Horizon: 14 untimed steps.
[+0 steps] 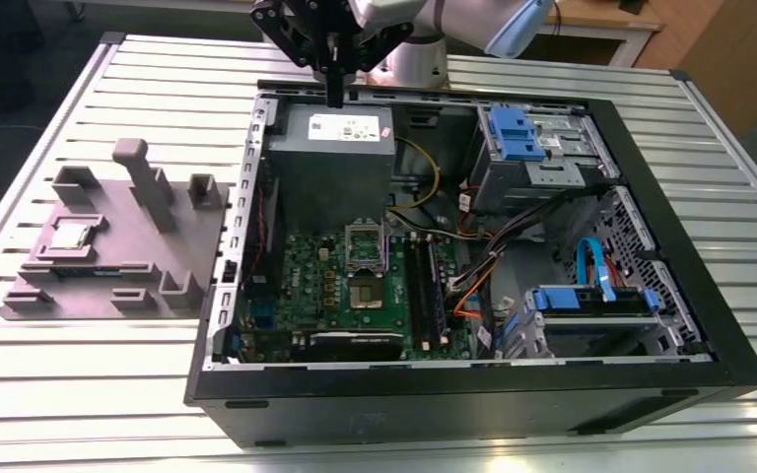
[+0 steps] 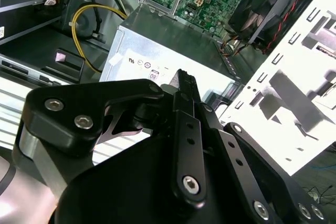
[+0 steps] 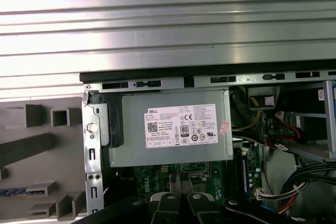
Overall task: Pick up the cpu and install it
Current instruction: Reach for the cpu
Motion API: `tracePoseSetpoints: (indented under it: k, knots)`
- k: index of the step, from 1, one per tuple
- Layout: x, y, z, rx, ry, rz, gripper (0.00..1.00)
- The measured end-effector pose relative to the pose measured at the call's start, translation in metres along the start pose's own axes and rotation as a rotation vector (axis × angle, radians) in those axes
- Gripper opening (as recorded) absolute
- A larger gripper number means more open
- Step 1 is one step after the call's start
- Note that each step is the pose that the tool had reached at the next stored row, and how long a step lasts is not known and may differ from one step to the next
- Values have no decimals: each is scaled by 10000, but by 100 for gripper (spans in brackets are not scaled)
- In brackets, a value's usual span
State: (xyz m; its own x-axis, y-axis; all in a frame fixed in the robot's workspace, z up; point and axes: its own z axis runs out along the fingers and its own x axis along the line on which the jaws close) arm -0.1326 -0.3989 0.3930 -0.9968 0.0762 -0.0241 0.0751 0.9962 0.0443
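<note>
a slatted metal table [image 1: 90,394] carries everything and takes up most of the exterior view. beyond its far edge stands wooden furniture [image 1: 714,49] on the exterior view's right, with dark floor on the left. the largest thing on the table is an open black case [image 1: 484,394], lying on its side with the inside facing up. it is set toward the exterior view's right, so its right corners come close to the table's edge. on the exterior view's left a grey fixture [image 1: 181,258] with posts and pockets lies just beside the case wall. bare slats run along the fixture's left and near sides, and a bare strip lies in front of the case. inside the case a grey power supply [image 1: 328,163] fills the far left corner and a green board [image 1: 293,286] lies nearer. drive cages [image 1: 526,133] with blue parts sit along the right side, with cables [image 1: 511,232] between them. the socket [image 1: 367,266] sits mid-board with open room above it. the arm [image 1: 405,20] reaches in from the far side. the gripper [image 1: 336,97] hangs over the case's far rim, just above the power supply's far edge. in the second wrist view its jaws are closed together with nothing between them. the cpu [image 1: 74,235] lies flat in a pocket on the fixture's left part, well apart from both gripper and socket.
</note>
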Motion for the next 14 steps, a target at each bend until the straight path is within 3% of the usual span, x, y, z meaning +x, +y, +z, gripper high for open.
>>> tracePoseSetpoints:
  k: [14]
  knots:
    - [54,-4,0,0,0,0,10]
